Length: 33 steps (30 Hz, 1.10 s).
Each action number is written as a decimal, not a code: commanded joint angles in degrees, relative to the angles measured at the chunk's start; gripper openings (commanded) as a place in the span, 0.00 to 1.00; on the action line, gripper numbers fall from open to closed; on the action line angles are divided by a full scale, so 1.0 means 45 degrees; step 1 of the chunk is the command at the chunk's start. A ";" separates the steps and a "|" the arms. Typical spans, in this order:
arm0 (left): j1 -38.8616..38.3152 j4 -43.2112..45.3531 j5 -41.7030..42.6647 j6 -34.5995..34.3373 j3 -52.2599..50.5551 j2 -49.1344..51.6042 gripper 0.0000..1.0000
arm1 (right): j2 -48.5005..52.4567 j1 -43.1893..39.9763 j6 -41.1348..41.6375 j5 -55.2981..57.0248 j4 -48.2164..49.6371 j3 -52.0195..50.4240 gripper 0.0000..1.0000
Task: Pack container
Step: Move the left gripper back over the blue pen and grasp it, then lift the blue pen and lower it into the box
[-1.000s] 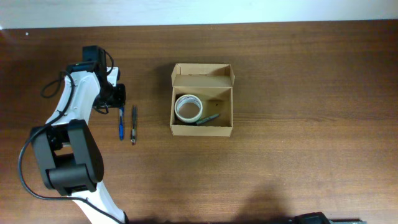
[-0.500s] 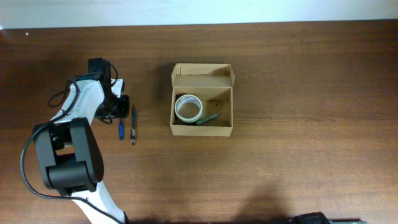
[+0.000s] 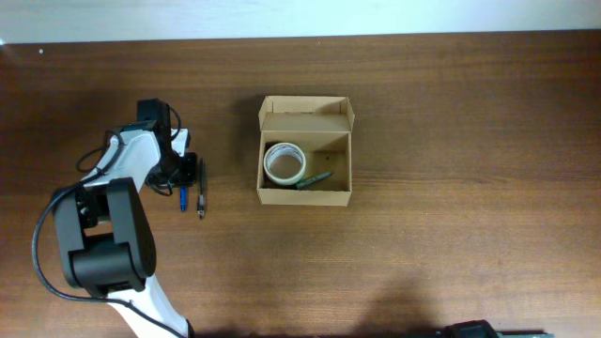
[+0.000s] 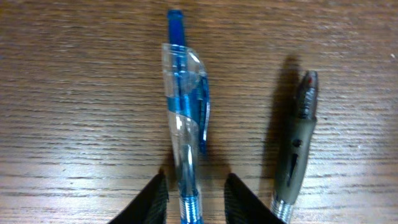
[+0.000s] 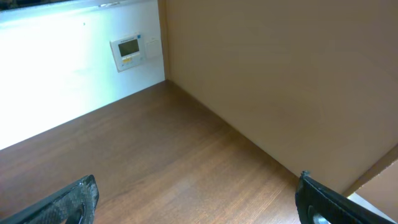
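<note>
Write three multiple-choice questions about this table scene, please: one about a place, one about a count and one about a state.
1. Where is the tape roll?
A) inside the box
B) beside the pens
C) in the right gripper

2. How many pens lie on the table outside the box?
A) one
B) two
C) four

3. How is the left gripper?
A) open around the blue pen
B) shut on the dark pen
C) shut on the tape roll

Answers:
1 A, the roll sits in the left part of the box.
2 B, the blue pen and the dark pen lie side by side.
3 A, its fingers stand apart on both sides of the blue pen.
</note>
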 commanded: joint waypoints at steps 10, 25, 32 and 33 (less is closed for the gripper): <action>-0.0005 0.0233 0.0000 -0.0772 -0.0476 0.0083 0.02 | -0.0063 -0.0083 0.0160 -0.0078 -0.0073 -0.0015 0.99; -0.0214 -0.1263 -0.0175 -0.0675 0.2686 -0.1836 0.02 | -0.0063 -0.0083 0.0155 -0.0078 0.0131 -0.0015 0.99; -0.1588 -0.2535 -0.0214 0.2195 0.6708 -0.3487 0.02 | -0.0063 -0.0083 0.0155 -0.0233 0.0267 -0.0015 0.99; -0.1996 -0.2613 -0.0117 0.2817 0.7033 -0.3551 0.02 | -0.0063 -0.0083 0.0155 -0.0262 0.0291 -0.0015 0.99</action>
